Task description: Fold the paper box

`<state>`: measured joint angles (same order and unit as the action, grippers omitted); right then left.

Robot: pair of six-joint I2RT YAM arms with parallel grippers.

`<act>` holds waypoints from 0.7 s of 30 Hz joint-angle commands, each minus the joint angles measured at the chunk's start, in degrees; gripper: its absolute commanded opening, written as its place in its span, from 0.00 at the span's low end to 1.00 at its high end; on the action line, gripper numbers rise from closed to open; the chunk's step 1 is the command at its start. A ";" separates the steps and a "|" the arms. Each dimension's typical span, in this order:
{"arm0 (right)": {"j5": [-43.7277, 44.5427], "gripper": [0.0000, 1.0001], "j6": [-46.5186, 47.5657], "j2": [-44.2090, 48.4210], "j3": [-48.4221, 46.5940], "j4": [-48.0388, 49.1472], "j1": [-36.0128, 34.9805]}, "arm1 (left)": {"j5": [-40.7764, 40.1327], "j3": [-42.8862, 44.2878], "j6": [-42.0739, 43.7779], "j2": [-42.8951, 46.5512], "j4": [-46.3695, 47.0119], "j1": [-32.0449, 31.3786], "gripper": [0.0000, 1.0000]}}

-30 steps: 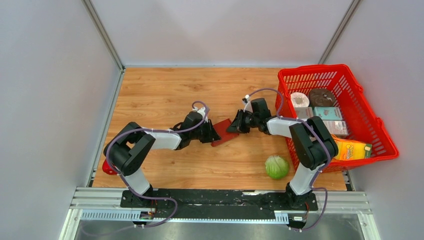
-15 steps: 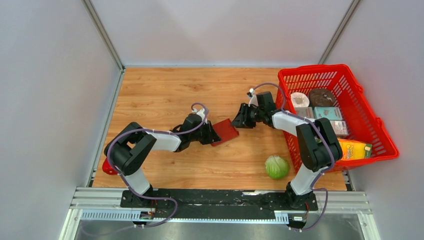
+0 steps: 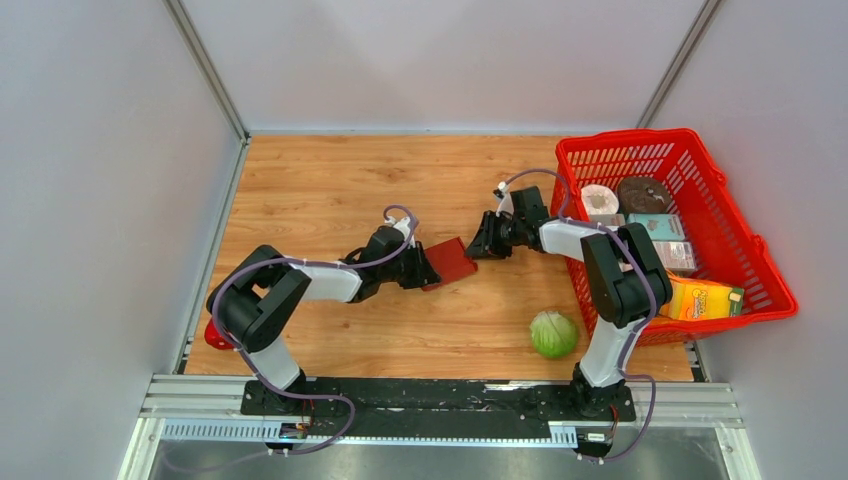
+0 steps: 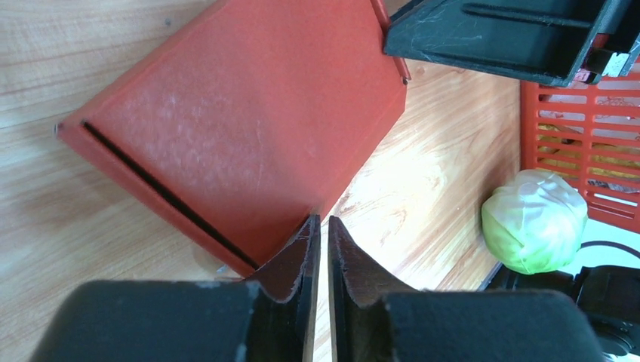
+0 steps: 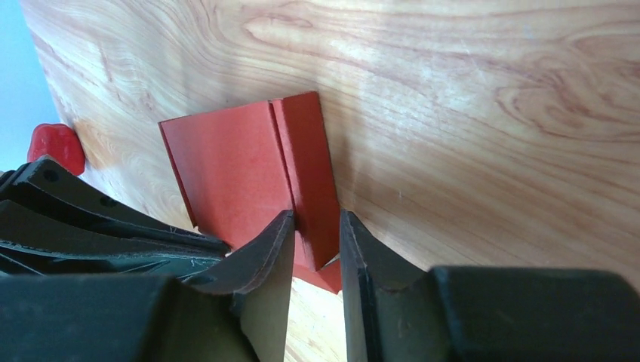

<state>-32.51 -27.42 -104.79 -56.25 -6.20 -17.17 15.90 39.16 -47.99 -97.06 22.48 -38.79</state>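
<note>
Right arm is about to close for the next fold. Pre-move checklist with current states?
1. Left gripper pressed against the paper box: ok, fingers nearly shut at its near edge, box tilted up off the wood.
2. Right gripper lined up: ok, fingers straddle the creased flap at the box's corner.
3. Right grip on that flap: not ok, fingers apart, not yet closed.
4. Cabbage and red basket apart from the box: ok.
5. Creases on the box's underside: cannot tell, hidden in all views.
</note>
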 commanded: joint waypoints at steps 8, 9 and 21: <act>1.92 0.25 0.26 -0.68 0.44 3.38 0.29 | -1.84 -1.89 4.65 16.26 -10.59 5.20 0.41; 2.36 0.25 0.35 -0.68 0.53 3.56 0.29 | -2.19 -2.07 4.74 17.59 -11.92 5.82 0.44; 3.51 0.19 -0.97 -0.94 2.63 4.53 0.56 | 2.64 -0.93 -6.40 12.34 -8.25 11.45 0.66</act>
<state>-32.64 -28.69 -104.81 -55.18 -2.24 -17.17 16.38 37.43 -48.71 -80.93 10.24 -27.49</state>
